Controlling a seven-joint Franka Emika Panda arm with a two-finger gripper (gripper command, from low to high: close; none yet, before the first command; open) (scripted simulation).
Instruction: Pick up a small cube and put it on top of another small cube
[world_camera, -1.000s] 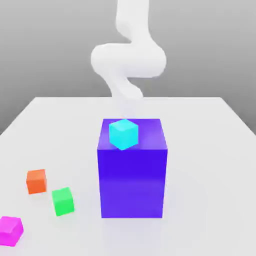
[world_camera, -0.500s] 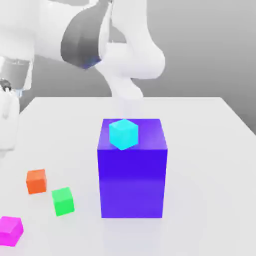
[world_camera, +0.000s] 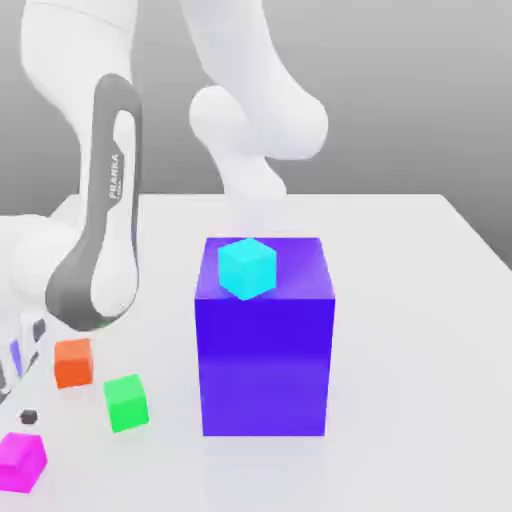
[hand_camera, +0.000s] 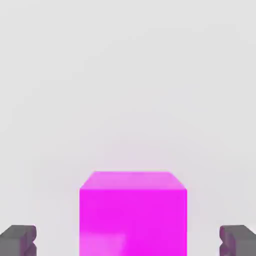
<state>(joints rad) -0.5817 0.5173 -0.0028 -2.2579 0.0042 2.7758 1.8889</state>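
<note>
- The magenta cube (world_camera: 20, 463) sits on the pale surface (world_camera: 420, 350), at the near edge of the scene and at the exterior view's far left, right against the border of that view.
- The fingers (hand_camera: 18, 241) stand wide, one on each side of the magenta cube in the hand view, with pale space between each of them and the cube; they hold nothing.
- In the exterior view, a small dark fingertip (world_camera: 28, 416) shows just above the magenta cube in the view.
- The white arm (world_camera: 115, 200) reaches down at the exterior view's left, its dark grey band and lettering facing the camera, the lower part partly cut off by the view's border.
- The green cube (world_camera: 126, 403) rests on the surface to the right of the magenta cube and a little farther back, turned slightly.
- The orange cube (world_camera: 73, 363) rests farther back, to the left of the green cube; the two are near each other but apart.
- A large blue block (world_camera: 264, 365) stands upright near the middle, to the right of the green cube.
- A cyan cube (world_camera: 247, 269) lies on top of the blue block, towards its near left part, with one corner facing the camera.
</note>
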